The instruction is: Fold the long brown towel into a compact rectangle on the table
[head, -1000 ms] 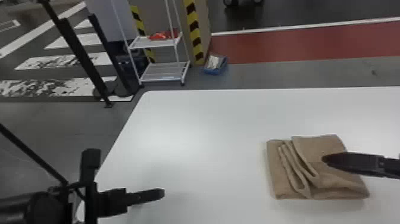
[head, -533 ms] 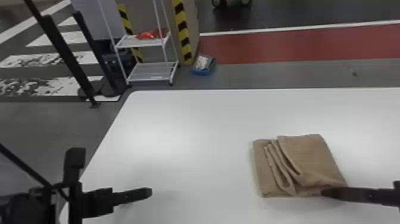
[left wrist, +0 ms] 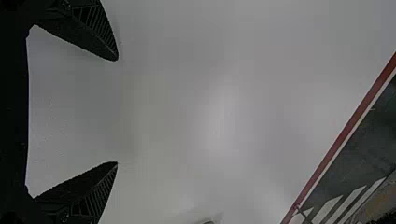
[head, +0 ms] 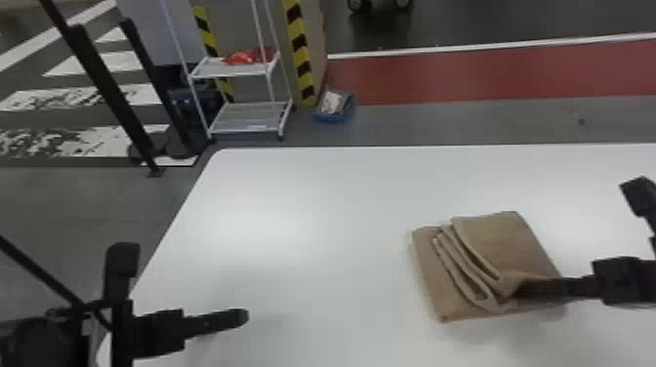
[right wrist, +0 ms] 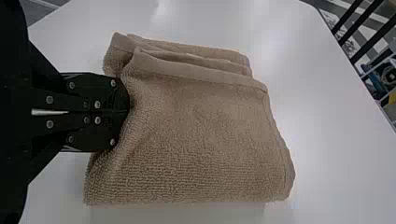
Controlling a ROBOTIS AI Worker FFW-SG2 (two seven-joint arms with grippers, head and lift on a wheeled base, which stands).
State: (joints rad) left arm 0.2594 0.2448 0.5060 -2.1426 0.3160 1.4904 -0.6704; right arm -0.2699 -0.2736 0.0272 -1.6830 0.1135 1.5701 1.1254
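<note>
Well past the towel (head: 502, 244), bin (head: 332, 117) contents (head: 330, 101) look pale.

A hand could pass over the white table (head: 317, 210) left of the brown towel (head: 507, 244), or across the strip beyond it. The left gripper (head: 236, 317) is an obstacle well apart on the towel's left. The right gripper (head: 527, 289), closed on the towel's near edge, blocks the near right. Past the table, far left of the towel, stand a white shelf rack (head: 234, 71) and black posts (head: 112, 88).
</note>
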